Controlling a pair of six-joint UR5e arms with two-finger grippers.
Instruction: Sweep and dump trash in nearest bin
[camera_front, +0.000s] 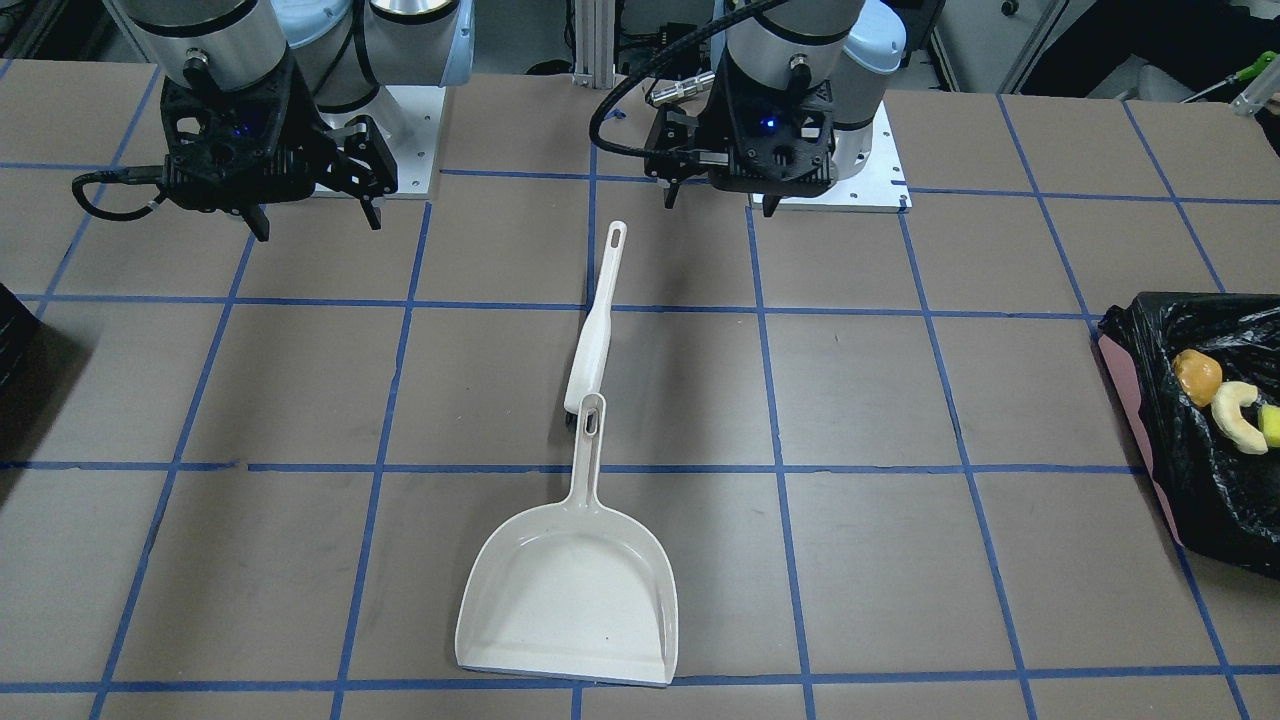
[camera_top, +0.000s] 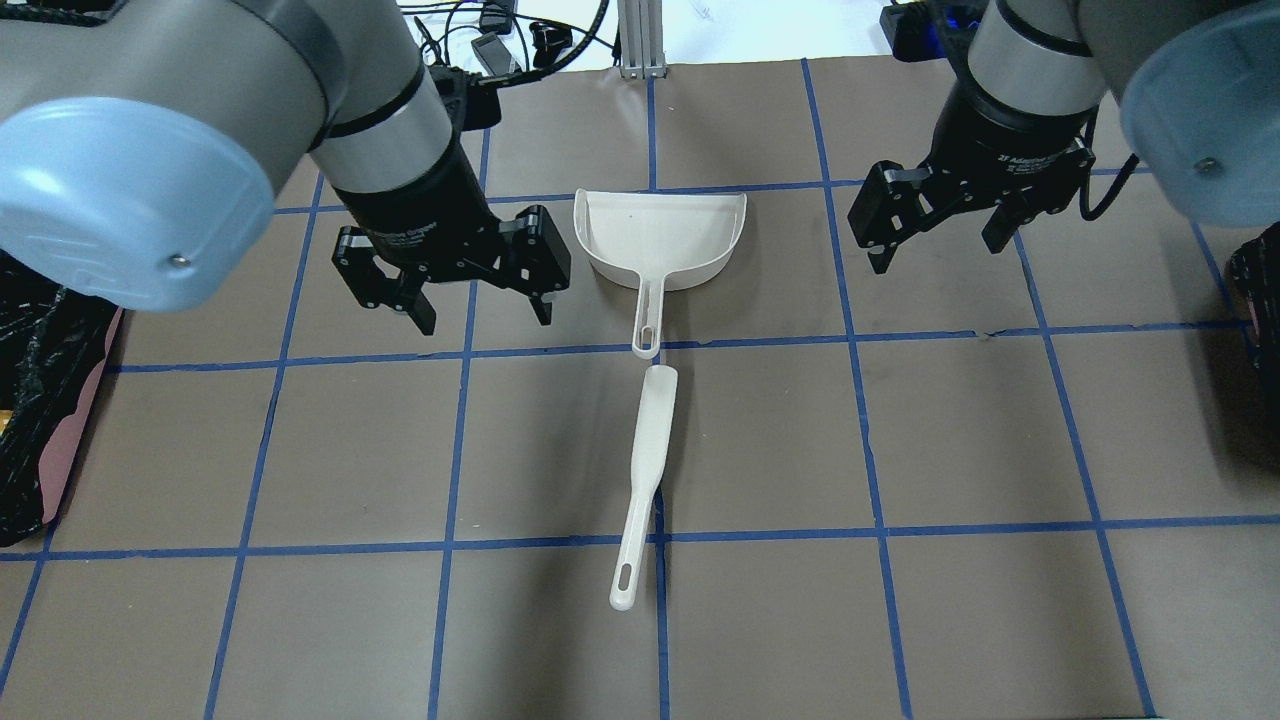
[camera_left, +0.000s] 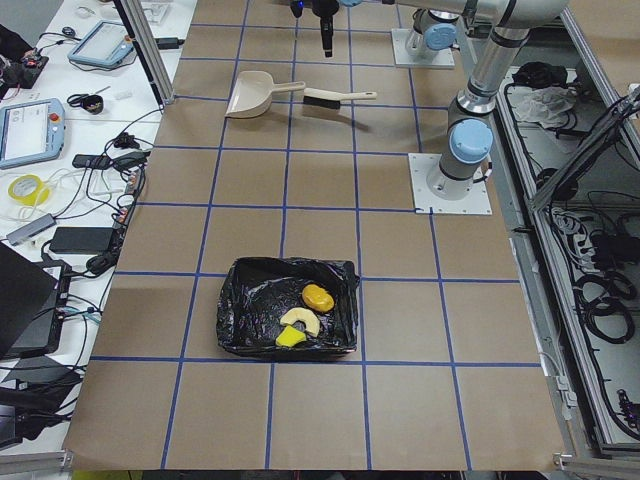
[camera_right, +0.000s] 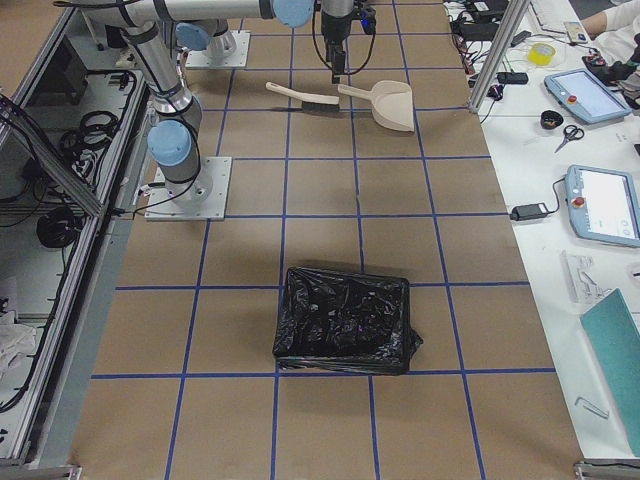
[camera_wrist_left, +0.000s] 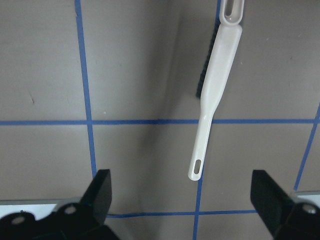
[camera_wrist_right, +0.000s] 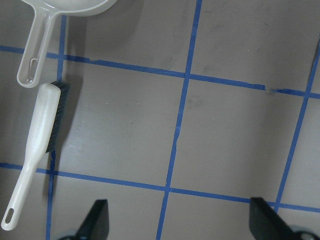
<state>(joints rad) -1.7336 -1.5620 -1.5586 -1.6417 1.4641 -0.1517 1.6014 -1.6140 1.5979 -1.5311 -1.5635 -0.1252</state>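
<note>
The trash lies inside the bin (camera_front: 1130, 400), a pink-sided container lined with black plastic: an orange oval (camera_front: 1197, 376), a beige croissant piece (camera_front: 1236, 415) and a yellow-green wedge (camera_front: 1270, 425). The same bin (camera_left: 240, 310) shows in the exterior left view. A white dustpan (camera_top: 660, 235) and a white brush (camera_top: 645, 470) lie on the table in line, handle to head. My left gripper (camera_top: 485, 318) hovers open and empty left of the dustpan. My right gripper (camera_top: 937, 250) hangs open and empty to its right.
A plain dark container (camera_right: 345, 320) stands on the robot's right side of the table, its edge showing in the overhead view (camera_top: 1260, 290). Blue tape lines grid the brown tabletop. Side benches hold tablets, cables and tools.
</note>
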